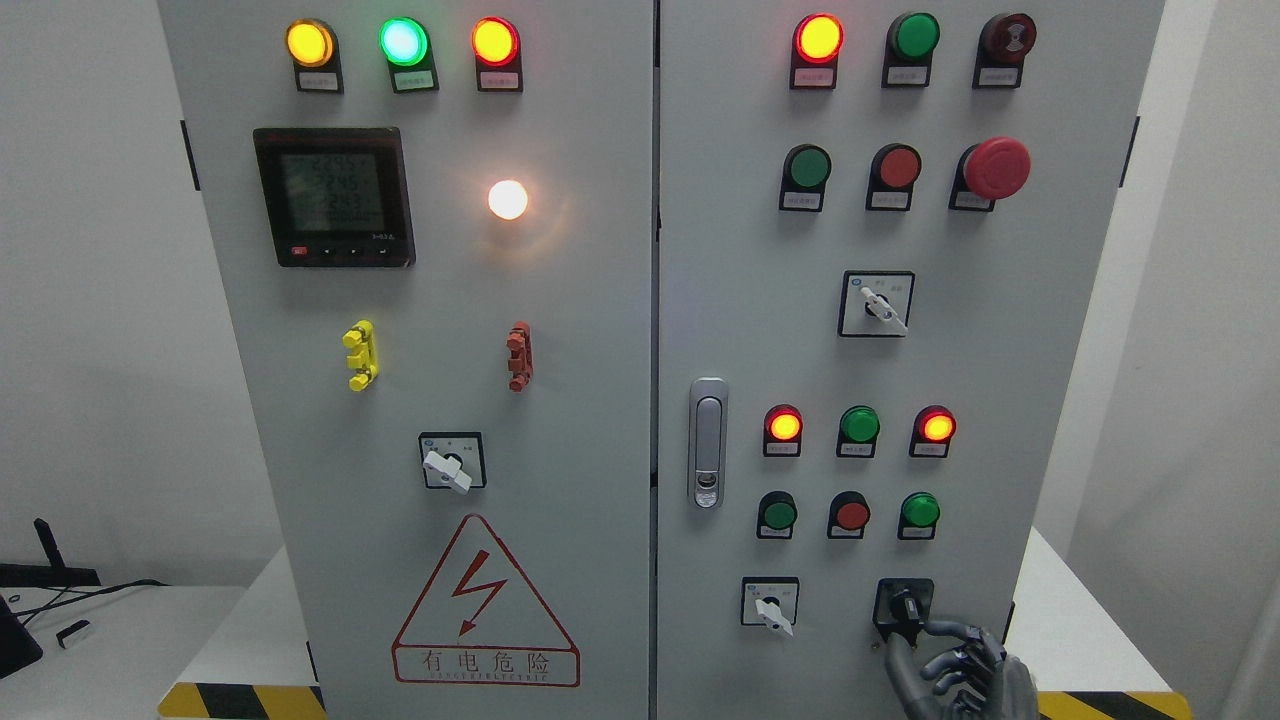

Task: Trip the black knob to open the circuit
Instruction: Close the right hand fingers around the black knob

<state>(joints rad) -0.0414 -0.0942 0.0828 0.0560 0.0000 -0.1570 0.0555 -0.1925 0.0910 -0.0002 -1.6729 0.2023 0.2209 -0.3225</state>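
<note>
- The fingers [945,628] of the right hand [965,675] are curled, and the top finger and thumb touch the black knob [905,610]. They pinch it from the right and from below.
- The other fingers are bent in toward the palm and hold nothing.
- The right hand is dark grey and comes up from the bottom right corner.
- The black knob sits low on the right door of the grey cabinet [600,300], at the far right of the bottom row.
- Just left of it is a white switch [772,612] on a square plate.
- Above the knob are three small round buttons, green, red, green, and over them three round lamps. Two of these glow red.
- A silver door handle [708,442] is near the middle of the cabinet.
- On the left door is a red warning triangle [485,605] with a lightning bolt.
- The cabinet stands on a white worktop [1075,620].
</note>
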